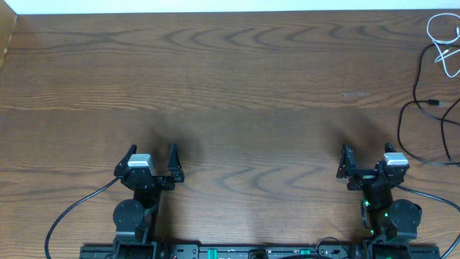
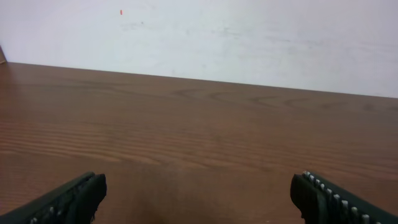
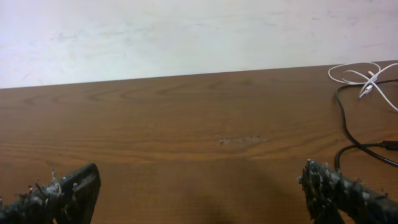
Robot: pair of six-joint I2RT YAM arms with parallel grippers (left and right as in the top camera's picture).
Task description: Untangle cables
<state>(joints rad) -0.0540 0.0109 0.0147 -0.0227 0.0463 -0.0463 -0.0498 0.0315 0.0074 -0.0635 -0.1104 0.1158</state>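
Two cables are lying at the wooden table's (image 1: 237, 86) far-right corner, white cable (image 1: 445, 59) beyond black cable (image 1: 431, 103) | left gripper (image 1: 152, 152) and right gripper (image 1: 368, 151) are raised at the near edge, both gaping wide, empty.

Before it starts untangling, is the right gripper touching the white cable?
Apart. The overhead view shows the black cable between the right gripper and the white cable in the far corner.
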